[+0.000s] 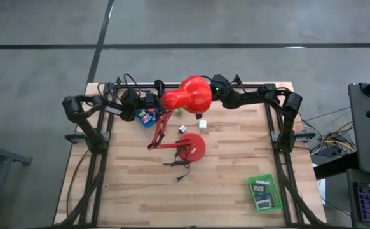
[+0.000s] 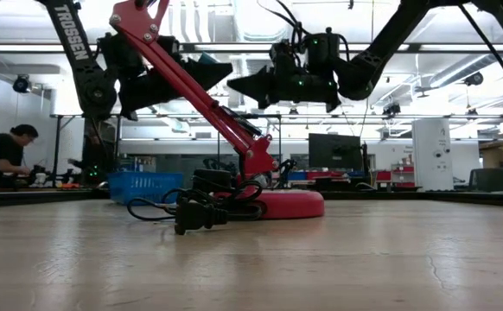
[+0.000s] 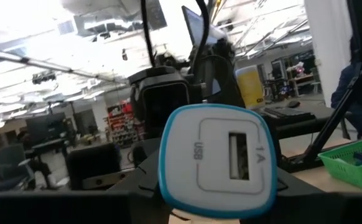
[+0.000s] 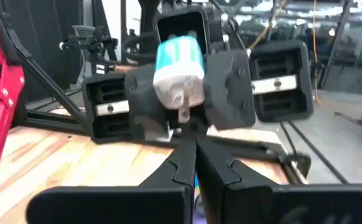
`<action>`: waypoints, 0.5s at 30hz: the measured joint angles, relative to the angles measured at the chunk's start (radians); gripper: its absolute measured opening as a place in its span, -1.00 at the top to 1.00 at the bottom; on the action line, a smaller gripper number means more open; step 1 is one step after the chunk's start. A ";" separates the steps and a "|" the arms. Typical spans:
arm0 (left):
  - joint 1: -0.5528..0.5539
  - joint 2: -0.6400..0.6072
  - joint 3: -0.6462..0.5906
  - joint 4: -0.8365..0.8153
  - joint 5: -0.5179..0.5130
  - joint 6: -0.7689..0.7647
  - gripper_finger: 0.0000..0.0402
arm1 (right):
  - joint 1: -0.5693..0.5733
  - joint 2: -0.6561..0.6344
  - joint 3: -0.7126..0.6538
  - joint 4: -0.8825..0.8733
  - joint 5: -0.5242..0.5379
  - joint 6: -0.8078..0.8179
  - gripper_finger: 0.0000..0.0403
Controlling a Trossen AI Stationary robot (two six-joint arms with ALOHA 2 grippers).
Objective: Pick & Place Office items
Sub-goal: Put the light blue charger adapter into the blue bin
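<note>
Low view, near to far: bare wooden table in the foreground, then a black plug and coiled cord at centre, then the red desk lamp behind it. Both arms hang at the top of the frame, tips facing each other and just apart.

Left gripper, upper centre: clamped on a small white USB charger with a teal rim, which fills the centre of the left wrist view. In the right wrist view it shows at upper centre between the left arm's fingers, prongs toward the camera.

Right gripper: fingers pressed together, nothing between them, pointed at the charger.

High view: small blocks lie scattered at upper centre beside the lamp; a green tray sits lower right, well apart, and a blue tray upper left.

Risks: a handover looks already done, but the right fingers are still close and could bump the charger. The lamp's arm and shade crowd both wrists; a swing could snag it.

Writing: "USB" and "1A" on the charger; "TROSSEN" on the arm at upper left of the low view.
</note>
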 joint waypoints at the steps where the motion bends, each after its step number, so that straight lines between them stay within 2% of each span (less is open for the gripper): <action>1: 0.003 -0.002 -0.009 0.000 -0.005 0.000 0.38 | 0.000 0.000 -0.010 -0.006 0.004 0.000 0.96; 7: 0.039 -0.035 -0.099 -0.001 -0.031 -0.004 0.38 | -0.003 0.000 -0.079 -0.045 0.033 -0.015 0.96; 15: 0.058 -0.089 -0.223 -0.019 -0.174 -0.029 0.38 | -0.002 -0.007 -0.158 -0.044 0.038 0.006 0.96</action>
